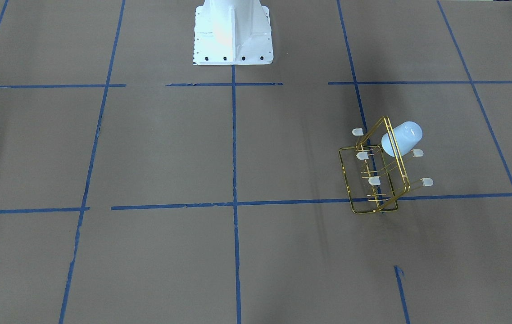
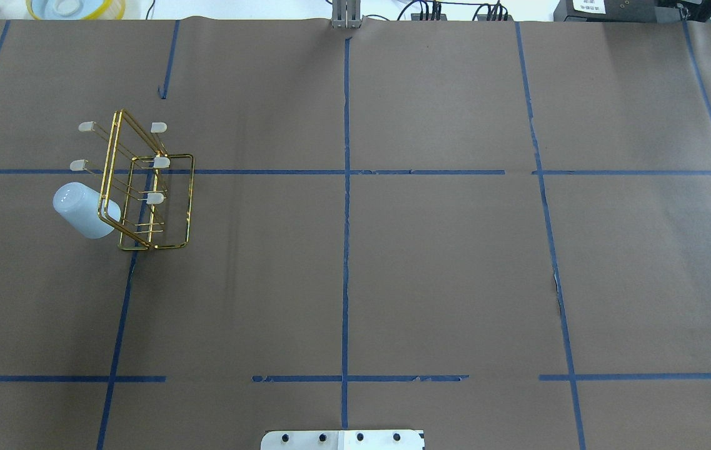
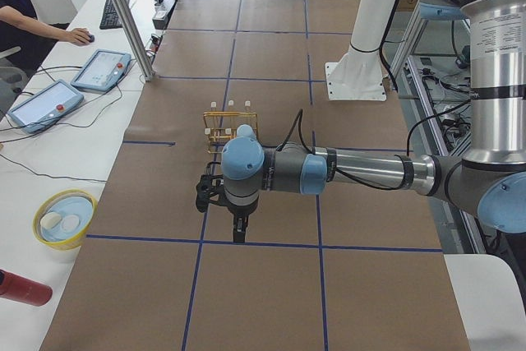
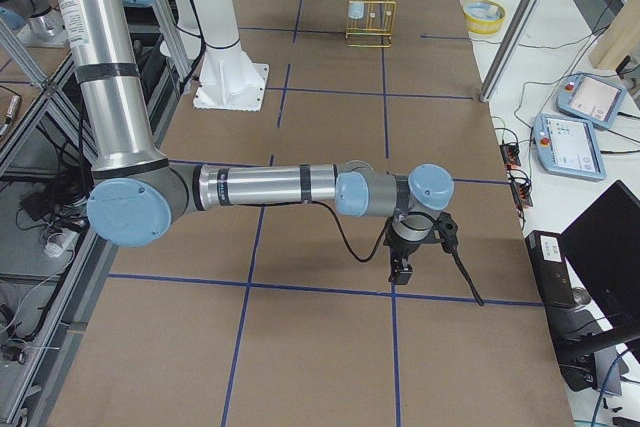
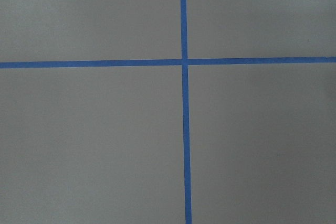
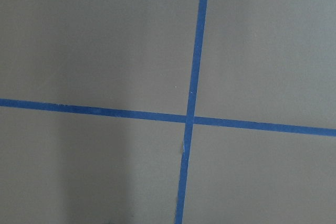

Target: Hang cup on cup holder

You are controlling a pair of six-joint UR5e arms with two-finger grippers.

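Your cup [image 2: 83, 210] is on the rack [image 2: 155, 198], in the left half of the table [image 2: 443, 275], well away from both arms. It hangs tilted on a prong at the rack's near, outer corner. Its mouth is against the gold frame and its closed end points outward. That prong is hidden inside the cup, and you cannot see anything else inside it. The other five capped prongs are bare.

On the side bench there is a yellow bowl [image 3: 64, 218] with a pale blue inside, holding a couple of whitish lumps too small to name. The overhead view cuts it off at the top edge. A red cylinder [image 3: 20, 288] lies near it, half out of the picture.

The left gripper [image 3: 238, 234] and right gripper [image 4: 400, 272] hang over the table, pointing down. Each shows only in a side view, so you cannot tell whether their fingers are apart or together. The left wrist also hides the rack's lower part in that side view. Both wrist cameras show only crossing blue tape lines [image 5: 184, 61] on brown paper.
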